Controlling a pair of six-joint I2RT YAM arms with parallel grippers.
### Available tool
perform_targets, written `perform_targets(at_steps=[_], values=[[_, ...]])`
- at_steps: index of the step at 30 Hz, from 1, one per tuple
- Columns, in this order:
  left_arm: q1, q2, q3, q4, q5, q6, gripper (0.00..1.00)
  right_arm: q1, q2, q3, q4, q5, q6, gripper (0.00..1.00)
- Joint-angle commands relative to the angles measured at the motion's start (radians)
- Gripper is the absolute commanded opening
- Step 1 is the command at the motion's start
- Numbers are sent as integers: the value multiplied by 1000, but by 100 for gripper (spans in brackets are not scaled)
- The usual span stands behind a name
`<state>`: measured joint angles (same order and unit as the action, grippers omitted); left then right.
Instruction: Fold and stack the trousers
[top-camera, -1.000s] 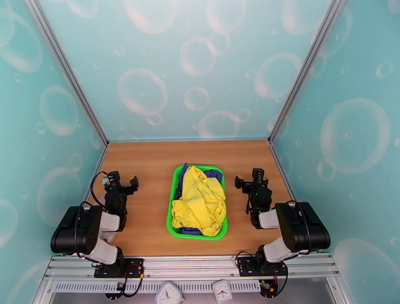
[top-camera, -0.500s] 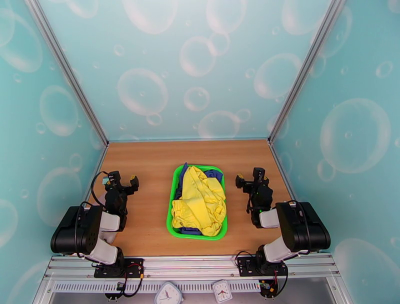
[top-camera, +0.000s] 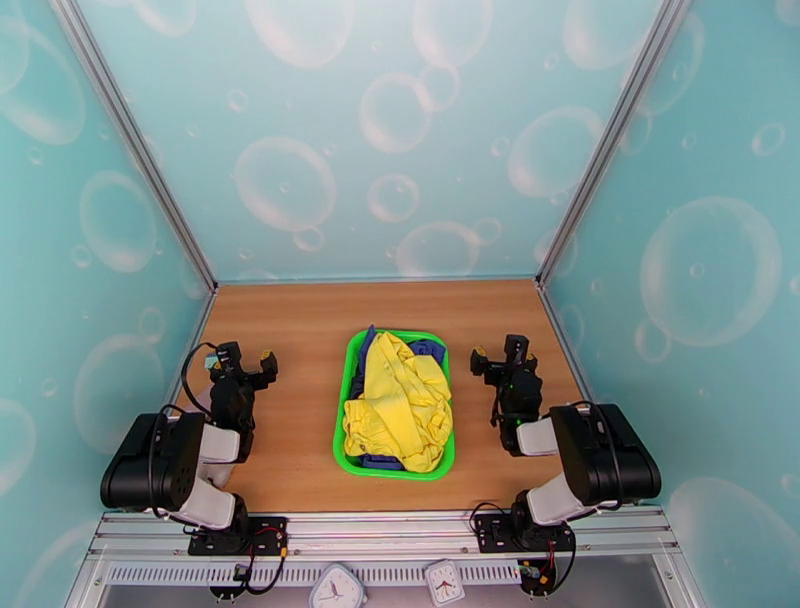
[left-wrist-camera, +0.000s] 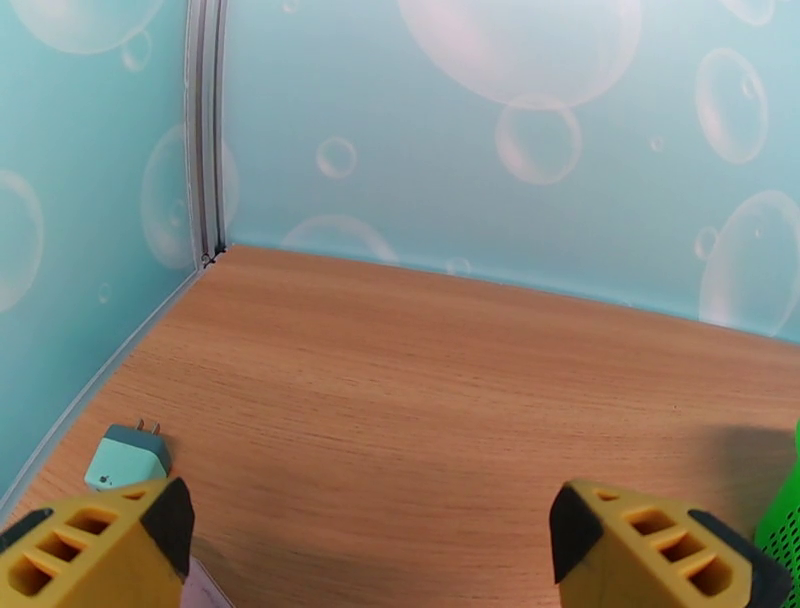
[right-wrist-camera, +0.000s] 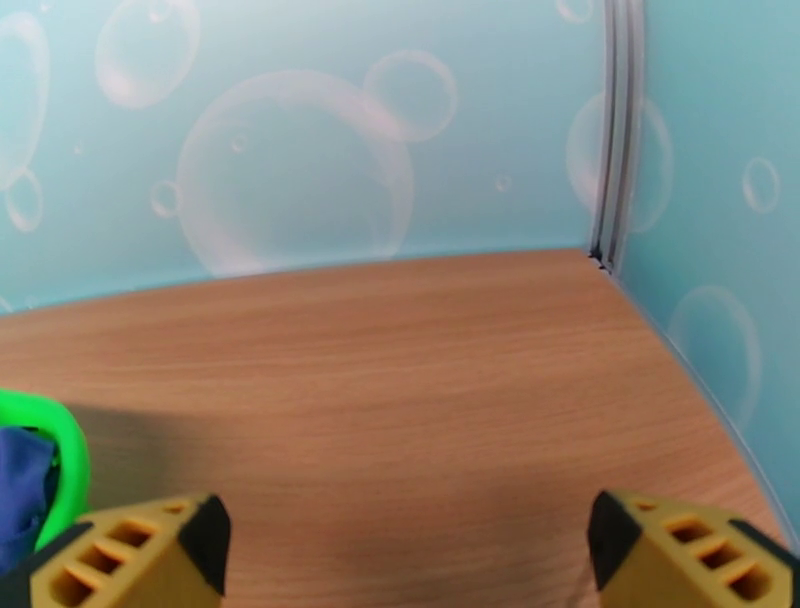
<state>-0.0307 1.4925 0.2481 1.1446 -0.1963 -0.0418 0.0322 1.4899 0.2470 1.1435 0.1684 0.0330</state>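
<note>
The bright yellow trousers (top-camera: 397, 403) lie crumpled in a green basket (top-camera: 341, 428) at the middle of the wooden table, on top of a dark blue garment (top-camera: 427, 349). My left gripper (top-camera: 240, 358) rests to the left of the basket, open, with nothing between its yellow fingers (left-wrist-camera: 95, 545). To the right of the basket my right gripper (top-camera: 498, 354) is also open and empty, its yellow fingers (right-wrist-camera: 685, 555) spread wide. The basket's green rim (right-wrist-camera: 60, 440) and a bit of blue cloth (right-wrist-camera: 20, 490) appear at the left edge of the right wrist view.
A small mint-green plug adapter (left-wrist-camera: 128, 458) lies on the table by the left wall, just ahead of my left fingers. Teal bubble-patterned walls enclose the table on three sides. Bare wood (top-camera: 400, 305) stretches behind the basket to the back wall.
</note>
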Motion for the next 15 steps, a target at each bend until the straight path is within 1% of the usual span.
perform_targets(at_steps=[1, 2, 3, 4, 5, 6, 7, 9, 10, 12, 13, 15], values=[[-103, -149, 76, -170, -187, 62, 99, 56, -161, -24, -60, 267, 5, 99], [-150, -187, 96, -228, -240, 69, 99, 87, -218, -21, -117, 342, 22, 99], [-209, -230, 137, -326, -286, 70, 99, 113, -292, 14, -265, 367, 56, 99], [-271, -264, 193, -454, -335, 55, 99, 125, -359, 78, -451, 342, 100, 99], [-326, -286, 248, -574, -349, 37, 99, 135, -392, 138, -596, 318, 139, 99], [-392, -305, 312, -707, -342, 1, 99, 153, -418, 206, -736, 298, 175, 99], [-460, -315, 374, -835, -318, -54, 99, 171, -434, 259, -836, 263, 205, 99], [-576, -314, 474, -1010, -213, -147, 99, 192, -449, 325, -975, 148, 273, 99], [-644, -305, 518, -1073, -168, -176, 99, 202, -461, 332, -1014, 84, 309, 99], [-781, -275, 589, -1146, -138, -180, 99, 223, -506, 298, -1033, 9, 351, 99], [-846, -253, 632, -1193, -143, -180, 100, 229, -548, 252, -1006, -18, 364, 99], [-931, -199, 707, -1280, -139, -186, 99, 232, -635, 147, -919, -39, 373, 99]])
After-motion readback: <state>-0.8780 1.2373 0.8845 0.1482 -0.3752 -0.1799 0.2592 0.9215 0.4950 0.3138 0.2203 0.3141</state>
